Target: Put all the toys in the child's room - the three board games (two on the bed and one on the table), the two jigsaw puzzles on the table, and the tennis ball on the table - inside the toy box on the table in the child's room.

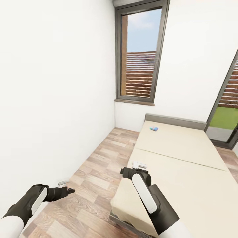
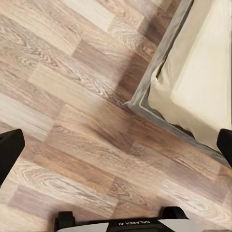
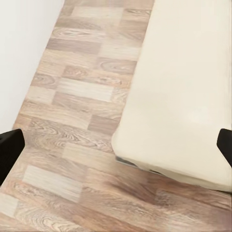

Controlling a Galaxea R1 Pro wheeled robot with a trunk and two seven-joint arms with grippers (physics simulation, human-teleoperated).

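**Bed approach, both grippers empty**

Bed (image 1: pixel 185 158) is your landmark: a wide cream mattress with a seam across it, its near corner just under your right arm. Wood-plank floor (image 1: pixel 99 172) runs as a strip between the bed's long side and the white wall (image 1: pixel 56 99), up to the window (image 1: pixel 140 53) beyond the bed's far end. That strip is your open lane; it looks free.

On the bed, a small blue board game (image 1: pixel 154 128) lies near the headboard end, well away from you. The flat white piece just past your right gripper (image 1: pixel 125 171) is part of that gripper, not the other game.

Both wrist views show the fingertips spread wide at the frame edges with nothing between them, so the right gripper and the left gripper (image 1: pixel 70 190) are wide open and empty.

You appear to be at the fetching stage. Next, drive on toward the blue board game near the headboard, minding the mattress edge and grey frame (image 2: pixel 145 99) below it.
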